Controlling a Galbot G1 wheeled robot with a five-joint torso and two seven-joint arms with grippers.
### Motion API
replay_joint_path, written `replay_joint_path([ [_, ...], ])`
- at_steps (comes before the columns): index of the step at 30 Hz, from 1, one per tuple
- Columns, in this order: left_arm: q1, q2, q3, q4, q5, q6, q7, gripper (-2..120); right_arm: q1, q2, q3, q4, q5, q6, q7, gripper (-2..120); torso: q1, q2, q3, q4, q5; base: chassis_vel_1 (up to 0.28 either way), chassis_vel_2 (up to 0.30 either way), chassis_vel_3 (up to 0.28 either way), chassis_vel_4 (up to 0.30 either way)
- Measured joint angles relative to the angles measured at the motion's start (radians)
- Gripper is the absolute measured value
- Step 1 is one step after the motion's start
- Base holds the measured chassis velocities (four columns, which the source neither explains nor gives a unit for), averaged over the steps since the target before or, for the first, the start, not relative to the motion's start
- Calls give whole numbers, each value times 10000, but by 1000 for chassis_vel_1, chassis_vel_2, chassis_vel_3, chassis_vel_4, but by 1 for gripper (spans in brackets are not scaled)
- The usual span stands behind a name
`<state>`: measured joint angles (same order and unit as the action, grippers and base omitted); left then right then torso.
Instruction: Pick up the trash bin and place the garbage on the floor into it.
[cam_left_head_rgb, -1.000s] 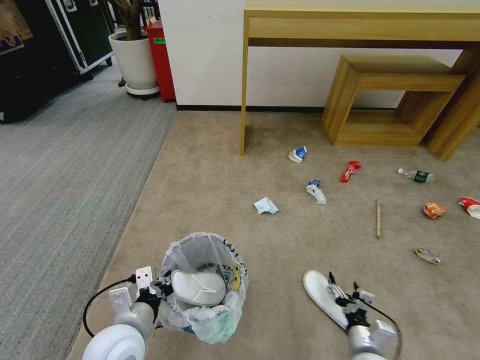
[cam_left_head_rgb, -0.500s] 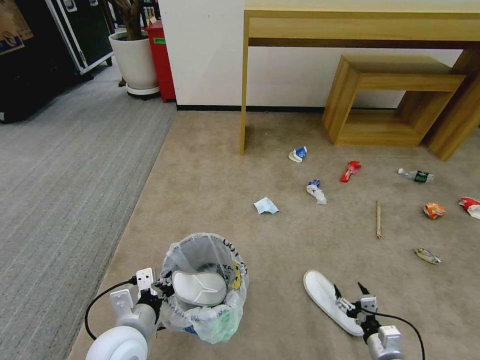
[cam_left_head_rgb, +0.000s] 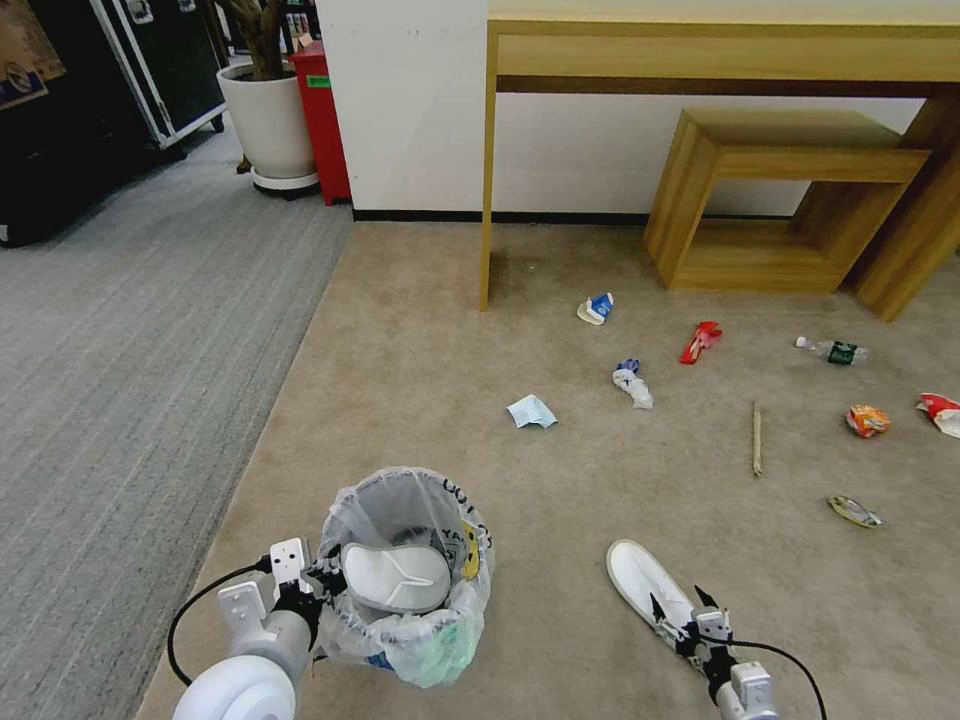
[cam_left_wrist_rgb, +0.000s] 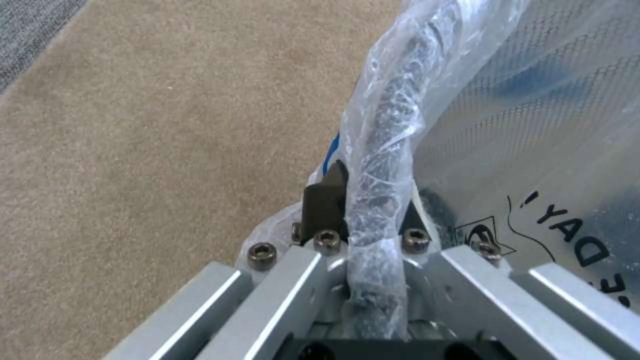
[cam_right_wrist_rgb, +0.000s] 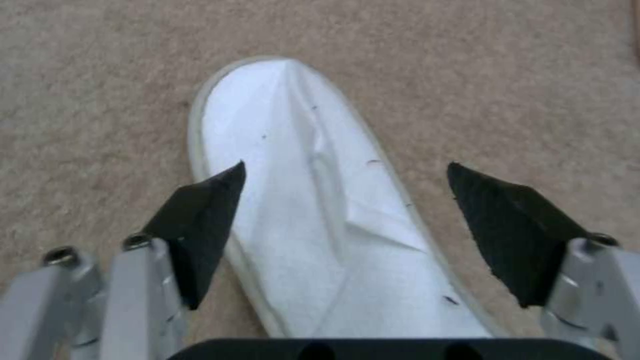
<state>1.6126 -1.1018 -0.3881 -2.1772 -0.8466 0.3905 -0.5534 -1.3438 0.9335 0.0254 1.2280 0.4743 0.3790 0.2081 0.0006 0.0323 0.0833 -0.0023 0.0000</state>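
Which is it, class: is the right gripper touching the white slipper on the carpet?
Cannot tell. In the right wrist view the right gripper is open astride the white slipper, yet neither contact nor gap shows plainly.

We see the bag-lined trash bin (cam_left_head_rgb: 408, 580) upright on the beige floor (cam_left_head_rgb: 420, 350), one white slipper (cam_left_head_rgb: 395, 577) inside, another slipper (cam_left_head_rgb: 645, 585) lying flat to its right, small litter (cam_left_head_rgb: 632, 383) scattered beyond.

It looks like an office: carpeted floor (cam_left_head_rgb: 420, 330), wooden desk (cam_left_head_rgb: 720, 50), potted plant (cam_left_head_rgb: 268, 110), black equipment cases (cam_left_head_rgb: 165, 65).
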Motion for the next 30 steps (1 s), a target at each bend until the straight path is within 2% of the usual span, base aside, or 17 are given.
replay_joint_path([
  [9,85,-21,-42,-10,6,-17,-1,0,833,313,-631,-846,-191,94,11,60,0,0,0,1,1,0,0,0,0],
  [11,104,-14,-67,-9,7,-27,-2,0,1002,395,-760,-1029,-264,153,15,48,0,0,0,1,-1,0,0,0,0],
  [13,115,-6,-76,-10,7,-34,-3,0,1032,412,-792,-1070,-278,161,16,47,0,0,0,1,-1,0,0,0,0],
  [15,152,22,-106,-21,3,-57,-4,0,1139,471,-889,-1275,-319,249,6,34,0,0,0,0,0,0,0,0,0],
  [16,152,22,-106,-21,3,-57,-4,0,1139,471,-889,-1275,-319,249,6,34,0,0,0,0,0,0,0,0,0],
  [18,171,60,-133,-39,-8,-69,-6,0,1192,496,-900,-1355,-331,318,-15,24,0,0,0,0,-1,0,0,0,0],
  [19,171,60,-133,-39,-8,-69,-6,0,1192,496,-900,-1355,-331,318,-15,24,0,0,0,0,-1,0,0,0,0],
  [22,172,74,-158,-52,-31,-72,-20,0,1196,497,-896,-1357,-334,370,-51,10,0,0,0,0,-1,0,0,0,0],
  [24,173,68,-160,-51,-30,-77,-22,0,1192,500,-880,-1352,-342,435,-90,7,0,0,0,0,0,0,0,0,0],
  [25,183,61,-163,-42,-25,-86,-23,0,1174,506,-835,-1305,-354,601,-148,0,0,0,0,-1,-1,0,0,0,0],
  [28,193,50,-171,-18,-18,-87,-26,0,1070,477,-675,-993,-308,909,-390,0,0,0,0,0,1,0,0,0,0],
  [30,184,40,-186,-10,-18,-88,-28,0,813,347,-418,-248,-73,1500,-1041,0,0,0,0,1,1,0,0,0,0],
])
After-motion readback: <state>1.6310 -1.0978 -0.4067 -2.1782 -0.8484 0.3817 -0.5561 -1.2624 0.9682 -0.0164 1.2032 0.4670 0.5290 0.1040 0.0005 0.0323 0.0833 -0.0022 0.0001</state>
